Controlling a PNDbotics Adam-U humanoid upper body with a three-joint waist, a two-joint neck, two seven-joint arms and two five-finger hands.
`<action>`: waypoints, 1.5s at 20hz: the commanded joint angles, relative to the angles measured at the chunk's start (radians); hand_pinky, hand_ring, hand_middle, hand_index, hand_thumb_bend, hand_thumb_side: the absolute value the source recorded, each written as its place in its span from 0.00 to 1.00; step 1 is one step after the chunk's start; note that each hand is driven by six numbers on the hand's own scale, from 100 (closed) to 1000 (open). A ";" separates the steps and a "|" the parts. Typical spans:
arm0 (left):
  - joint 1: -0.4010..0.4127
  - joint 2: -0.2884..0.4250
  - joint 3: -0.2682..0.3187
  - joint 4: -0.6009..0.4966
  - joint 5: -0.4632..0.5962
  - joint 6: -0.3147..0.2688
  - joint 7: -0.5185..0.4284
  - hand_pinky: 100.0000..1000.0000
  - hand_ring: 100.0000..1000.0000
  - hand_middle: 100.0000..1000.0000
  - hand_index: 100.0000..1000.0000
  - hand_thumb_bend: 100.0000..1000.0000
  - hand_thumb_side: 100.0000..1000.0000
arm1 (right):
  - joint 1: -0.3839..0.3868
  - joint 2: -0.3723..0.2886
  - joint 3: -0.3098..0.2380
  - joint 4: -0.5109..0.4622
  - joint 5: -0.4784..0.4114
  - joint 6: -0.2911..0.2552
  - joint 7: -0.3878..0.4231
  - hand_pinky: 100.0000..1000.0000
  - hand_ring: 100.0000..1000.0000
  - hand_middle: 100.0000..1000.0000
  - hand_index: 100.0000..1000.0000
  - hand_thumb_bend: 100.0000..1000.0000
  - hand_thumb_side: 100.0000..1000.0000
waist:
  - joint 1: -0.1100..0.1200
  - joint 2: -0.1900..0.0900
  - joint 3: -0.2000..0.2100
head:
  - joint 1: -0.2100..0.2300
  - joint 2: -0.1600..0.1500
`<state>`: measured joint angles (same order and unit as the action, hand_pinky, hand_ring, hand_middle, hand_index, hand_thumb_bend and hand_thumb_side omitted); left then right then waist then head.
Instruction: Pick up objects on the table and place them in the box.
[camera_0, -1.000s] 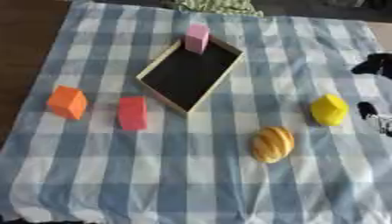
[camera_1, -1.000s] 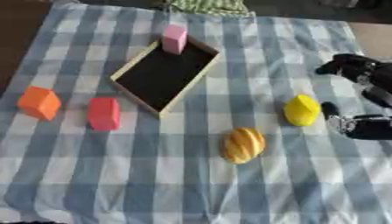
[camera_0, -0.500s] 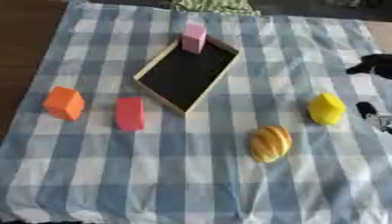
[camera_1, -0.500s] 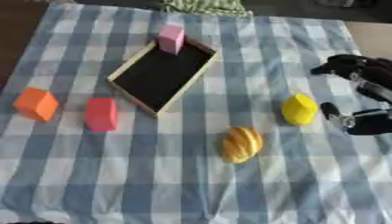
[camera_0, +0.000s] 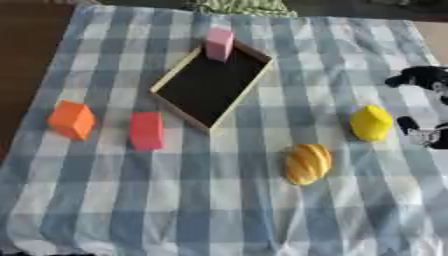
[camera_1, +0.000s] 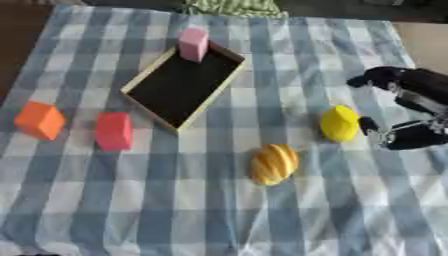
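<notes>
Box (camera_1: 179, 86) of pale wood with a black floor lies askew on the checked cloth (camera_1: 219, 210), a pink block (camera_1: 192, 44) at its far end. Right hand (camera_1: 411, 107), partly cut off, spreads beside a yellow block (camera_1: 339, 123), holding nothing.

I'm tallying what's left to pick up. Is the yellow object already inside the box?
No, the yellow object lies on the checked cloth, apart from the box, beside the right hand.

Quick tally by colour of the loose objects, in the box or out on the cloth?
Pink: 1, block at the box's far end
Red: 1, block
Orange: 1, block
Yellow: 1, object
Yellow-orange: 1, ridged oval
Total: 5
</notes>
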<state>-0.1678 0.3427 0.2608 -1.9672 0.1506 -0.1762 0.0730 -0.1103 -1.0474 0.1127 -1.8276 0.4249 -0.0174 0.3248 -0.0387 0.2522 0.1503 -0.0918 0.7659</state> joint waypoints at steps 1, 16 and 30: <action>-0.012 0.014 -0.002 -0.008 0.010 -0.003 -0.006 0.76 0.73 0.61 0.77 0.00 0.59 | -0.030 -0.006 0.002 0.044 0.014 -0.001 0.006 0.95 1.00 0.85 0.95 0.00 0.18 | 0.018 0.004 0.002 | -0.007 0.004; -0.022 0.005 -0.007 -0.004 0.020 -0.006 -0.016 0.76 0.73 0.61 0.77 0.00 0.59 | -0.107 0.054 0.060 0.203 0.112 -0.042 0.065 0.95 1.00 0.88 0.96 0.00 0.44 | 0.025 0.026 0.016 | -0.012 0.004; -0.022 -0.001 -0.007 -0.005 0.026 0.000 -0.018 0.76 0.73 0.61 0.76 0.00 0.59 | -0.128 0.081 0.049 0.188 0.086 -0.015 -0.049 0.86 0.82 0.33 0.54 0.00 0.13 | 0.021 0.023 0.015 | -0.007 0.004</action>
<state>-0.1835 0.3257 0.2494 -1.9600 0.1741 -0.1775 0.0560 -0.2314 -0.9408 0.1821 -1.6159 0.5235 -0.0383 0.3007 -0.0298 0.2815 0.1658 -0.0999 0.7659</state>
